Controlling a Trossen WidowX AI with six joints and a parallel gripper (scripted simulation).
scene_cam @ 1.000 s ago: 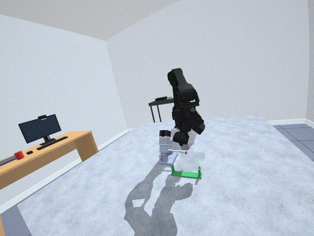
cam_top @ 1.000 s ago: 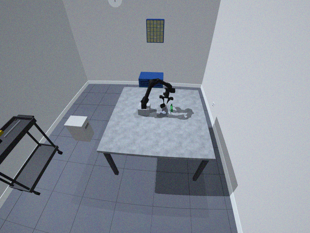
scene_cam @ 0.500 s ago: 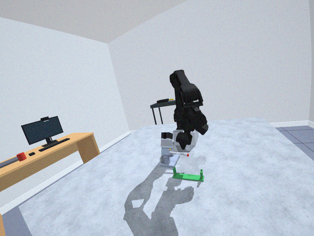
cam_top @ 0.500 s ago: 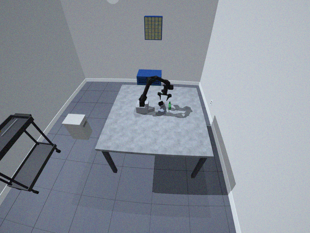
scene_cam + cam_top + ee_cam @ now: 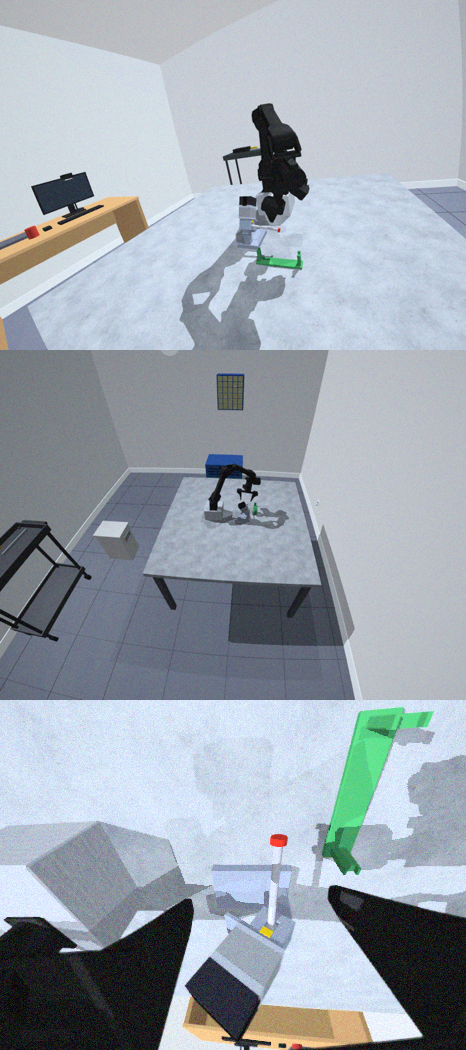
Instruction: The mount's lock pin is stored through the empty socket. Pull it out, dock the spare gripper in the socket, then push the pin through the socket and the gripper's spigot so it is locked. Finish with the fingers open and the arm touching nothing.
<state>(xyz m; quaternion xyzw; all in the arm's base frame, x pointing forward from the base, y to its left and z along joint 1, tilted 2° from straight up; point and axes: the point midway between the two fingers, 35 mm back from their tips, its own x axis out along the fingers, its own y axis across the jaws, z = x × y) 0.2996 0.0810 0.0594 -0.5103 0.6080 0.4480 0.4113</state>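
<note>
The spare gripper (image 5: 246, 211) (image 5: 242, 967), grey with a dark end, stands tilted in the socket of the grey mount (image 5: 245, 238) (image 5: 247, 881) on the table (image 5: 226, 553). The white lock pin (image 5: 265, 227) (image 5: 273, 895) with a red head (image 5: 278, 840) runs sideways into the socket at the spare gripper's foot, and much of its shaft sticks out. My gripper (image 5: 247, 495) (image 5: 284, 203) (image 5: 260, 898) is open wide and empty. It hangs a little above the pin and the spare gripper and touches neither. The empty green cradle (image 5: 255, 508) (image 5: 280, 261) (image 5: 360, 785) lies beside the mount.
The arm's grey base block (image 5: 213, 514) (image 5: 100, 870) stands left of the mount. A blue cabinet (image 5: 223, 463) is behind the table, with a white box (image 5: 114, 538) and a black cart (image 5: 26, 576) on the floor to the left. A wooden desk (image 5: 75, 226) stands off the table.
</note>
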